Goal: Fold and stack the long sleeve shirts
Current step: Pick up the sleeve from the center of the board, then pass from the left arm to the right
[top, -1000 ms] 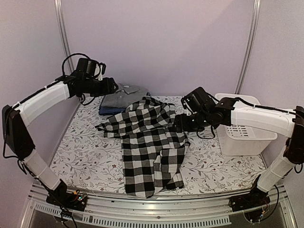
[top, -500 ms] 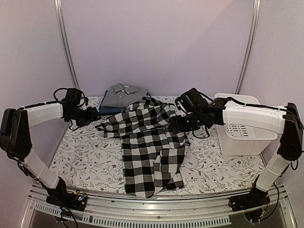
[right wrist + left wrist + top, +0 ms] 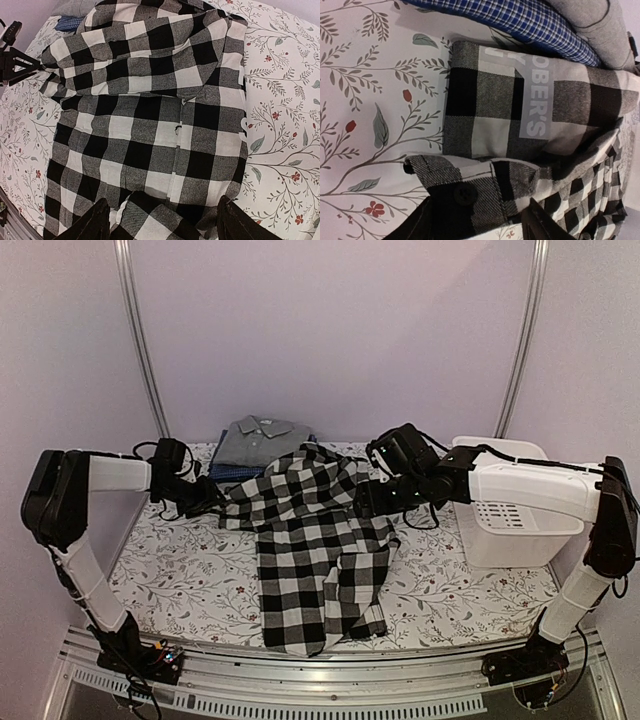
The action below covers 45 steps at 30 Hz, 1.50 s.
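1 check shirt (image 3: 320,550) unfolded; left gripper (image 3: 480,207) at 9 o'clock, right gripper (image 3: 162,202) at 3, both apart; next, clamp, fold inward

Folded shirts (image 3: 256,441) lie behind spread shirt (image 3: 320,560), basket (image 3: 520,540) right.

Lab booth: aluminium frame (image 3: 139,340), plain walls (image 3: 330,330).

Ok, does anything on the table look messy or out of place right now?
The checked shirt lies unfolded and rumpled across the table, sleeves bunched, hem near its front edge. The grey shirt and blue shirt sit folded, stacked at the back. Nothing looks spilled or damaged.
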Each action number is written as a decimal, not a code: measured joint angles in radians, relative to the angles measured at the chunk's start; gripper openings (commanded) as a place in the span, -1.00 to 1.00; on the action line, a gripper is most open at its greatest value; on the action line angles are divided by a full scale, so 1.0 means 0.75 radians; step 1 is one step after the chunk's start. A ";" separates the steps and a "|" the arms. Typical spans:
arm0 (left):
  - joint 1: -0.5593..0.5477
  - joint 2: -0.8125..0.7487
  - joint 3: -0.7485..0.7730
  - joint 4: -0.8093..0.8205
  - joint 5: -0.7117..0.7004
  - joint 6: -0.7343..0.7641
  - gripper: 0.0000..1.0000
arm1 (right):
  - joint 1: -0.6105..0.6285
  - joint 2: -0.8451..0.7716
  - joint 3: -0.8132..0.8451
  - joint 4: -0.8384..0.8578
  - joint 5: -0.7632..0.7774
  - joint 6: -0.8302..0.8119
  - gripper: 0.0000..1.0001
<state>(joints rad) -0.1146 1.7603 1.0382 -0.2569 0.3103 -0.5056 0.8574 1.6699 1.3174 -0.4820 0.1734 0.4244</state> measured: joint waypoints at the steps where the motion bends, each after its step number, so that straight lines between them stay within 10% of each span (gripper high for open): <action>1: -0.008 0.007 0.007 -0.001 -0.004 -0.008 -0.15 | 0.000 0.000 0.000 0.003 0.000 0.000 0.44; 6: -0.091 0.004 0.058 -0.021 -0.044 -0.012 -1.00 | 0.000 0.000 -0.001 0.017 0.000 0.000 0.43; 16: -0.350 -0.176 0.186 -0.133 -0.123 0.070 -1.00 | 0.000 0.002 0.011 0.026 0.001 -0.004 0.50; 26: -0.597 -0.249 0.446 0.050 0.229 0.114 -1.00 | 0.001 0.024 0.132 0.226 -0.073 -0.146 0.90; 33: -0.617 -0.163 0.504 0.180 0.400 0.055 -1.00 | 0.002 0.062 0.203 0.315 -0.024 -0.244 0.82; 40: -0.635 -0.137 0.508 0.250 0.486 0.008 -1.00 | -0.004 0.173 0.357 0.328 0.056 -0.297 -0.02; 45: -0.635 -0.138 0.507 0.248 0.425 -0.020 -0.26 | -0.017 0.256 0.456 0.307 0.142 -0.312 -1.00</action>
<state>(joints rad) -0.5907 1.6566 1.4185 -0.0711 0.6289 -0.5209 0.8444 1.8618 1.6592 -0.2516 0.2798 0.1905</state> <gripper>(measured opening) 0.201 0.177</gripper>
